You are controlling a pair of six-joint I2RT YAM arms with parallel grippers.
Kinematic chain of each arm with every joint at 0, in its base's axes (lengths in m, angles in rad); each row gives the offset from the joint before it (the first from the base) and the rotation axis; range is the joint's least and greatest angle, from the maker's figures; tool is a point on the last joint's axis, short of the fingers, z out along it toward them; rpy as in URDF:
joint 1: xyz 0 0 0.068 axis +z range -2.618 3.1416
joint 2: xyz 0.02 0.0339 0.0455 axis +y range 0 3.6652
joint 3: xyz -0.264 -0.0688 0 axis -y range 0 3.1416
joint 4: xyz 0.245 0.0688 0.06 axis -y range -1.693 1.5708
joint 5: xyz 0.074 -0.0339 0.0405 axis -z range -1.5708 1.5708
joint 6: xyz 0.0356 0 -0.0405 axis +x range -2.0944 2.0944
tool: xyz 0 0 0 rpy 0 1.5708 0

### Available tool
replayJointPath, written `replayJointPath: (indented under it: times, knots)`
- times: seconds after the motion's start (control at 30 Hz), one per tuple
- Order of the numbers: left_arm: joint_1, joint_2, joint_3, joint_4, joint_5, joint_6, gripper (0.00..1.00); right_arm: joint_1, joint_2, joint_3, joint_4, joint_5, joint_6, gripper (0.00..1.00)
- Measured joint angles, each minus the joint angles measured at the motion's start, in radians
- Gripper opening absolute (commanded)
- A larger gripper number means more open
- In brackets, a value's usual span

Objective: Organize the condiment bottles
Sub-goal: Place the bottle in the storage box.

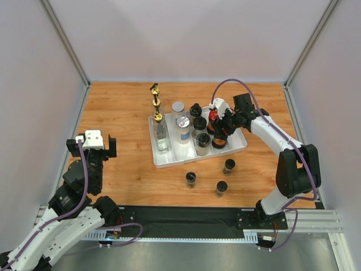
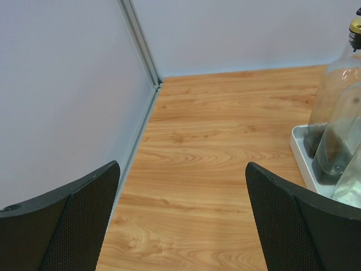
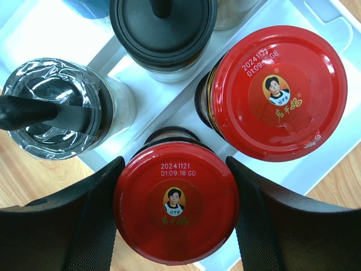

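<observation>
My right gripper (image 3: pixel 176 217) is shut on a red-lidded dark jar (image 3: pixel 176 195), its pads against both sides of the lid, at the front edge of the white tray (image 1: pixel 169 162). From above, this gripper (image 1: pixel 215 118) sits over that jar (image 1: pixel 213 115). A second red-lidded jar (image 3: pixel 279 93) stands close beside it in the same compartment. Black-capped jars (image 1: pixel 199 124), silver-lidded jars (image 1: pixel 183 124) and gold-spouted clear bottles (image 1: pixel 160 132) fill the other compartments. Three small black-capped spice jars (image 1: pixel 191 179) (image 1: pixel 221 187) (image 1: pixel 229 166) stand on the wood in front of the tray. My left gripper (image 1: pixel 96 144) hangs open and empty at the left.
The left wrist view shows bare wood between the open fingers (image 2: pixel 79 220), the left wall's metal rail (image 2: pixel 141 113) close by, and the tray's corner (image 2: pixel 299 148) with clear bottles (image 2: pixel 335 96) at the right. Grey walls enclose the table on three sides.
</observation>
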Motion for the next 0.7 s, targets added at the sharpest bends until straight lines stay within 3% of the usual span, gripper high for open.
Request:
replayJointPath:
  times: [0.2,0.53,0.57,0.7]
  knots:
    - [0.0,0.0,0.0,0.0,0.0,0.0,1.0,0.0,-0.015,-0.016,0.006,0.005,-0.006,0.77]
    - [0.0,0.0,0.0,0.0,0.002,0.0,1.0,0.0,-0.105,-0.029,0.026,0.009,-0.007,0.88]
    - [0.0,0.0,0.0,0.0,0.003,0.0,1.0,0.0,-0.108,-0.029,0.027,0.01,-0.006,1.0]
    - [0.0,0.0,0.0,0.0,0.004,0.0,1.0,0.0,-0.117,-0.029,0.03,0.01,-0.006,1.0]
